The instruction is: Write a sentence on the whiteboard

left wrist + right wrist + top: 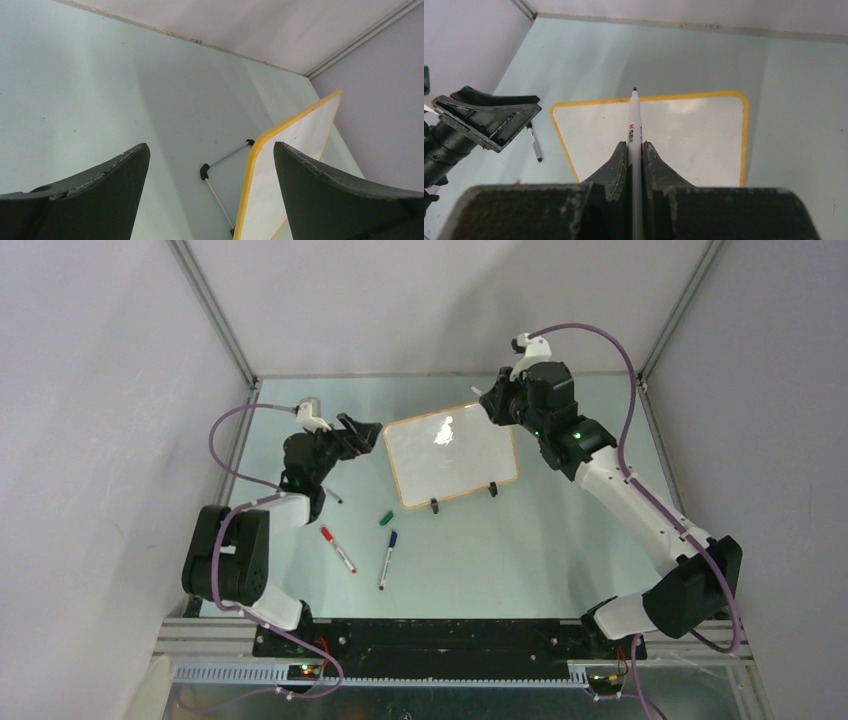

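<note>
The whiteboard (455, 465) stands tilted on two black clip feet in the middle of the table. Its white face (689, 135) bears no sentence, only a glare spot. My right gripper (497, 405) is at the board's upper right corner, shut (635, 144) on a white marker (634, 117) whose dark tip points over the top edge. My left gripper (368, 433) hovers open just left of the board's upper left corner. In the left wrist view the board's yellow-framed edge (252, 175) shows between the spread fingers (210, 147), with nothing held.
A red marker (338, 549), a blue marker (387, 559) and a green cap (386, 518) lie in front of the board. A black marker (534, 142) lies under the left arm. The board's wire stand (220, 192) sits behind it. Enclosure walls ring the table.
</note>
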Robot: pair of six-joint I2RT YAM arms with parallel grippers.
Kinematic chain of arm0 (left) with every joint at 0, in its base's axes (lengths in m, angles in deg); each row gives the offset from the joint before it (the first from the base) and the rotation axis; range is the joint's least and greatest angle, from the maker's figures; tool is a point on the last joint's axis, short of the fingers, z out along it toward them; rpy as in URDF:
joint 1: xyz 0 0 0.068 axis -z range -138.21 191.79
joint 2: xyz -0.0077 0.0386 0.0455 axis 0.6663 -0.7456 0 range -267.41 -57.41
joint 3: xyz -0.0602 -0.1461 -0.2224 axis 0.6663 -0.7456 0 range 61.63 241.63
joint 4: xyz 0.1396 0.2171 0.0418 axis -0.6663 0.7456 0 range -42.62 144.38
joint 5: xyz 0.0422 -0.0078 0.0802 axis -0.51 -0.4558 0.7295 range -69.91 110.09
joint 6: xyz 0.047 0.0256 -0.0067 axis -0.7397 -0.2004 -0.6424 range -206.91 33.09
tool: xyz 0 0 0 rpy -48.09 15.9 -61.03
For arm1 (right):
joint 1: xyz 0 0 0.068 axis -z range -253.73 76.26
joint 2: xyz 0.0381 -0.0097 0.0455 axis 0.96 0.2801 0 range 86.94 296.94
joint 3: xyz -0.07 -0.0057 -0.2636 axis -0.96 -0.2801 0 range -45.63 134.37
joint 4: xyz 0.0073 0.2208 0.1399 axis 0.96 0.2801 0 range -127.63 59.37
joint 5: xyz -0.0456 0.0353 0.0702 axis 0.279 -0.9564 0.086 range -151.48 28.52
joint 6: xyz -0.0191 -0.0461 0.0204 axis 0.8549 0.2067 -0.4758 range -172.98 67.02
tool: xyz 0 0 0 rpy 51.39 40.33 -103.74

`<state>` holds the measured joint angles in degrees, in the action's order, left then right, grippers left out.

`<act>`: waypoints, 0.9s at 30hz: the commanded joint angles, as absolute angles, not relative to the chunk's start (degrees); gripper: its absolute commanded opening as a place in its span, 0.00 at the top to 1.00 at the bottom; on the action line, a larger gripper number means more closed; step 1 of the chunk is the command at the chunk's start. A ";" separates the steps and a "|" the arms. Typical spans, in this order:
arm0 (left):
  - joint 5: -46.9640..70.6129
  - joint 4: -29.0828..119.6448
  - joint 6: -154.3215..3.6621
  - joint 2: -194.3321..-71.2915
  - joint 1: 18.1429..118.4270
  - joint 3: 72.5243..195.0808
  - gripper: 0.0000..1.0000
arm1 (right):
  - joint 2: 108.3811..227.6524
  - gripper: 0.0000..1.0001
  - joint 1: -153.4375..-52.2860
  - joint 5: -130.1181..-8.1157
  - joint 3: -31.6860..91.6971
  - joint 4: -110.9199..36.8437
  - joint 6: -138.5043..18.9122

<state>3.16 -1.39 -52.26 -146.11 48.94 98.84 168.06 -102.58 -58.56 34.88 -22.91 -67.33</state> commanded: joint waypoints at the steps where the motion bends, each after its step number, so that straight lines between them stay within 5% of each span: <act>1: 2.61 0.03 -57.34 -142.16 49.37 96.55 0.01 | 170.36 1.00 -104.94 -59.04 33.88 -24.37 -66.05; 21: 0.34 -17.87 -53.55 -141.31 49.98 89.47 0.01 | 175.63 1.00 -110.05 -53.86 25.61 -42.58 -62.42; 27: -0.59 -18.19 -52.29 -142.73 49.96 90.01 0.01 | 174.02 1.00 -112.01 -40.75 25.69 -44.62 -74.54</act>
<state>1.19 -14.74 -53.74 -141.76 49.60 88.70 175.66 -110.62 -50.32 25.40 -39.72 -65.80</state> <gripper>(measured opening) 0.994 0.131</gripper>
